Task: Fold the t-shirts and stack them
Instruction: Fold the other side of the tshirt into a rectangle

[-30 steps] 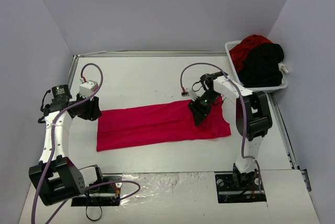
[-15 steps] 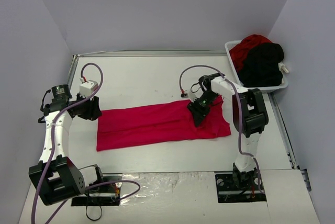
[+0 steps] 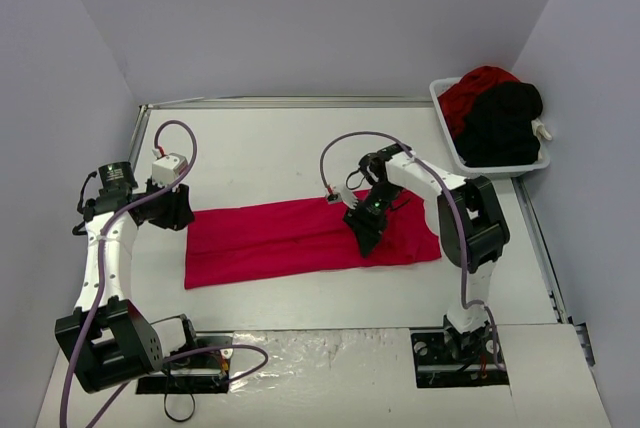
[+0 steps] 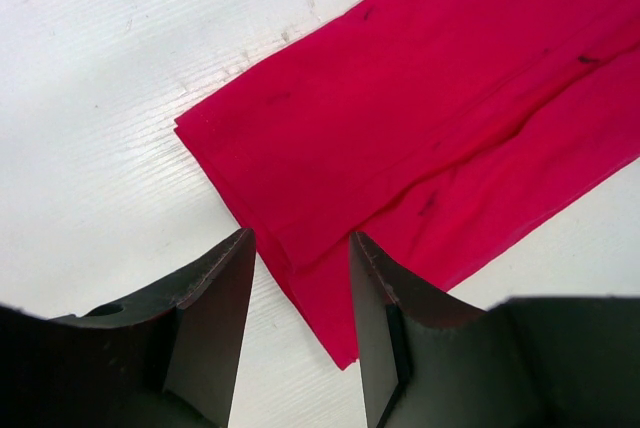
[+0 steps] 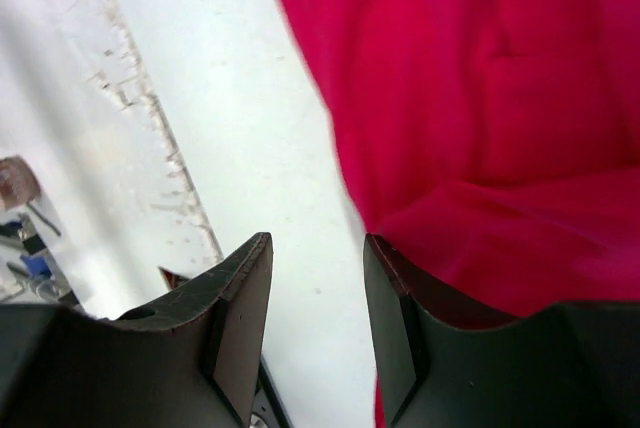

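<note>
Red t-shirt point(image 3: 300, 238) lies flat on the white table point(image 3: 270, 148), folded into a long narrow strip. From the overhead camera its long axis runs from 9 o'clock to 3 o'clock, with the 3 o'clock end tipped slightly toward the far wall. The two long folded edges run close together along its length, and the cloth bunches a little at the 3 o'clock end.

At the 9 o'clock end my left gripper point(image 3: 183, 212) sits just beside the strip's far corner. On the left wrist feed its jaws are apart, and the short end of the strip point(image 4: 420, 138) passes across the gap between the dark fingers point(image 4: 215, 328).

Toward 3 o'clock, my right gripper point(image 3: 364, 232) is over the strip's right half. On the right wrist feed its jaws are also parted; one finger point(image 5: 395, 328) is over red cloth point(image 5: 480, 108), the other over bare table point(image 5: 200, 98).

At 1 o'clock, in the far right corner, a white basket point(image 3: 500, 166) holds a second red shirt point(image 3: 480, 83) and a black shirt point(image 3: 505, 123), heaped above the rim.

Pale grey-lilac walls point(image 3: 300, 18) enclose the table on three sides.
</note>
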Available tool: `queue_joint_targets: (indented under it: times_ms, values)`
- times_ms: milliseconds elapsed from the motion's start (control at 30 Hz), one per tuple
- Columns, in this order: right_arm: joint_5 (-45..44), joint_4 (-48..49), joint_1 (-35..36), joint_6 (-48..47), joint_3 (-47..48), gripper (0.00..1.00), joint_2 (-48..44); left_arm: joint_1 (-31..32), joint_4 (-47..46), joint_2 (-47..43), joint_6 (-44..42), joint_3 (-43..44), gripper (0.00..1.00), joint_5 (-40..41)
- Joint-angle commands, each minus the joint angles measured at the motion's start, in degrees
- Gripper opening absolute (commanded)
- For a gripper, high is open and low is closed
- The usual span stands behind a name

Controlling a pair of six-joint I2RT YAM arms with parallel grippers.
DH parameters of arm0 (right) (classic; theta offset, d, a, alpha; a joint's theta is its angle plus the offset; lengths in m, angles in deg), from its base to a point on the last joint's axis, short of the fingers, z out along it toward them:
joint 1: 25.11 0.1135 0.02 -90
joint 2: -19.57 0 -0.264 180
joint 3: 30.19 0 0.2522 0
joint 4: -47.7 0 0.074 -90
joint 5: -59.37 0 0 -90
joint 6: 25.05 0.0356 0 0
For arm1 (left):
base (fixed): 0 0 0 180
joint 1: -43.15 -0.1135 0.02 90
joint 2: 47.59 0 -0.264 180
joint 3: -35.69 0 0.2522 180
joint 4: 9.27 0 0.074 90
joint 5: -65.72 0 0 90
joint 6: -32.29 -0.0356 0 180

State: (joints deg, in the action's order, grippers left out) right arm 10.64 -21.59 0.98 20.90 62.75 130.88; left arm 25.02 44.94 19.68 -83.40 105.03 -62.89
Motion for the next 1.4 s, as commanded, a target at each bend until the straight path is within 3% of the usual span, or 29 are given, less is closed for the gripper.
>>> queue_joint_targets:
  times_ms: [0,433,700,1000,1367]
  values:
    - [2.84,-8.89,1.95,-4.64,-0.69,0.38,-3.2,-0.24,-0.37,-1.61,-0.23,-0.11,0.41,-1.2]
    - [0.48,-9.6,2.92,-4.29,2.38,0.39,-3.37,-0.24,-0.28,-2.75,-0.32,-0.38,0.41,-0.76]
    - [-1.64,-9.86,-3.31,-4.64,4.93,0.38,-5.66,-0.24,-0.28,-2.84,-0.32,-0.38,0.41,-1.38]
    - [-6.56,-3.01,-8.6,-0.33,4.93,0.22,-1.71,-0.24,-0.46,-3.02,-0.32,-0.55,0.41,-1.47]
    - [-6.73,-1.34,-5.09,0.9,4.94,0.18,3.74,-0.24,-0.81,-2.58,-0.23,-0.64,0.41,-1.38]
